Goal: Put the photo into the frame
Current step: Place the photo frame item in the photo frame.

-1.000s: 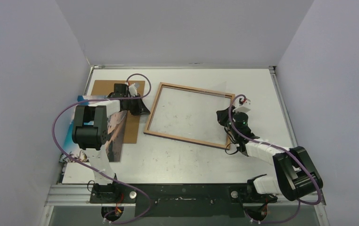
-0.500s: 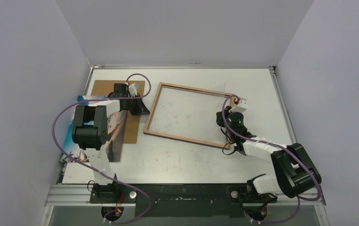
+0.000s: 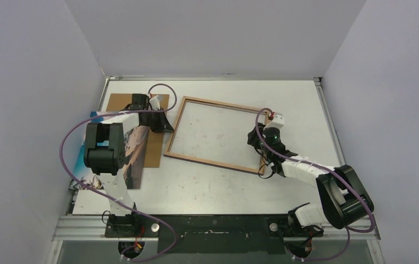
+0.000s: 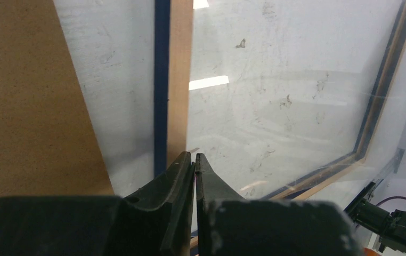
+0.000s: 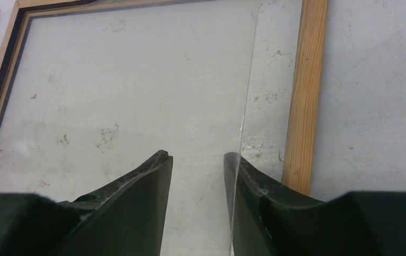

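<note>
The frame (image 3: 213, 163) lies wood-brown side up in the middle of the top view, slightly tilted. The left gripper (image 4: 194, 156) is pinched closed on nothing, its tips over the frame's left rail. The right gripper (image 5: 196, 156) stands partly apart at the right edge of the clear pane (image 5: 137, 80) (scuffed and smudged). The photo (image 3: 136, 165) lies at the left, partly under the left arm, by the brown board (image 3: 118, 105).
</note>
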`<state>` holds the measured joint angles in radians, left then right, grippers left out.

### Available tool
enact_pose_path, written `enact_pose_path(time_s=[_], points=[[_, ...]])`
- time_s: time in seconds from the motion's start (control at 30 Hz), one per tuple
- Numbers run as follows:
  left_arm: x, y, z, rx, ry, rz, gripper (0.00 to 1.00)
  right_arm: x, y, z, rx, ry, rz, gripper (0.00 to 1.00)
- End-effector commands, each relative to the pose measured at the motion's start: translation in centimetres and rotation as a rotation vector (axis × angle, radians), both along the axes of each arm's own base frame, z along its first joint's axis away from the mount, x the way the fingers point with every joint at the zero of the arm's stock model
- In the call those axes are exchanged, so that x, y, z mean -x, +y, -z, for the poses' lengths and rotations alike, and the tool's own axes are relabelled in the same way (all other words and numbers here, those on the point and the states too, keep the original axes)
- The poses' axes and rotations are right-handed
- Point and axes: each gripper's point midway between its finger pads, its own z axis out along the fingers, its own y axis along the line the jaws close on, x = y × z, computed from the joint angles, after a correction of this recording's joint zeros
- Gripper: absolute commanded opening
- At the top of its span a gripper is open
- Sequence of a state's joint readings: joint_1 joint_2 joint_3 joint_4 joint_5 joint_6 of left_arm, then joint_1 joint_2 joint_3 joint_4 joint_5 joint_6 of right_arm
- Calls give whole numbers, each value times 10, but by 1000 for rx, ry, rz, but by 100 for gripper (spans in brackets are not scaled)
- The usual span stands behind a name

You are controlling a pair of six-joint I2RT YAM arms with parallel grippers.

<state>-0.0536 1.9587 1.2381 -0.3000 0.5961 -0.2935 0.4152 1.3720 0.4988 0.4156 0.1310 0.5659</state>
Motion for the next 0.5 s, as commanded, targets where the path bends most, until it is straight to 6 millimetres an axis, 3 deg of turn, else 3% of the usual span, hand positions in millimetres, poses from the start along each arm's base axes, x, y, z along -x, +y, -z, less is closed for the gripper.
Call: enact_pose_path(time_s=[0.0, 0.47], points=[[-7, -7, -34, 18, -82, 58, 5, -6, 11, -12, 22, -1, -37, 42], [-6, -8, -29, 21, -70, 64, 5, -6, 3, -1, 96, 64, -21, 46]])
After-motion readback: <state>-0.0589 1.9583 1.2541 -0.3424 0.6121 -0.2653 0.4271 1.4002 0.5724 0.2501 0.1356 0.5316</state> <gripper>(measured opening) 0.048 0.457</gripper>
